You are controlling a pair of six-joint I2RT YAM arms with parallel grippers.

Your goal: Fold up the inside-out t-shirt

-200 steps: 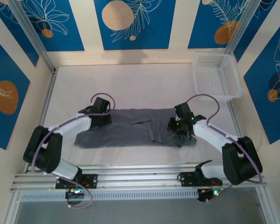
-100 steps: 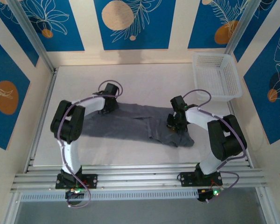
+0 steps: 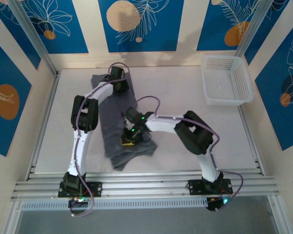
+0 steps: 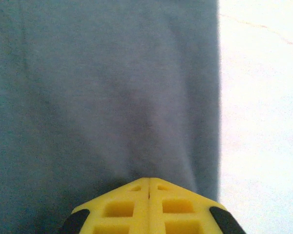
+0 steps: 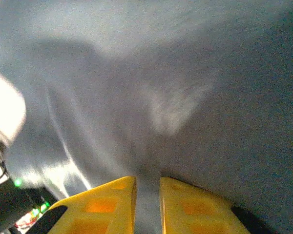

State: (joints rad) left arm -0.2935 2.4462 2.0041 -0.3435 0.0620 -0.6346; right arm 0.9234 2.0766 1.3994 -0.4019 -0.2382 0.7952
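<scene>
Overhead, the shirt is lying on the white tabletop as a long grey strip, running from the far left down towards the near middle, where it is bunching into a thicker, crumpled heap. The left arm is stretching far out along the strip, and the left pincer is sitting on the shirt's far end, close to the back wall. The right arm is lying bent across to the left, so the right pincer is hanging over the near half of the shirt, its yellow tips showing against the grey. A white basket is standing at the far right corner, well apart from the shirt and both arms. Next, from the left wrist, the left pincer is showing its yellow fingers pressed together with no gap, clamping the shirt, whose cloth is drawing into soft folds towards the tips; the shirt's straight edge is running down the right side, with bare tabletop beyond it. Lastly, from the right wrist, the picture is coming out blurred, yet the right pincer is showing its fingers standing a narrow slit apart with grey cloth in the slit, so it is gripping the shirt, which is rising in creases towards the tips. A bright patch at the left edge is too washed out to tell what it is.
</scene>
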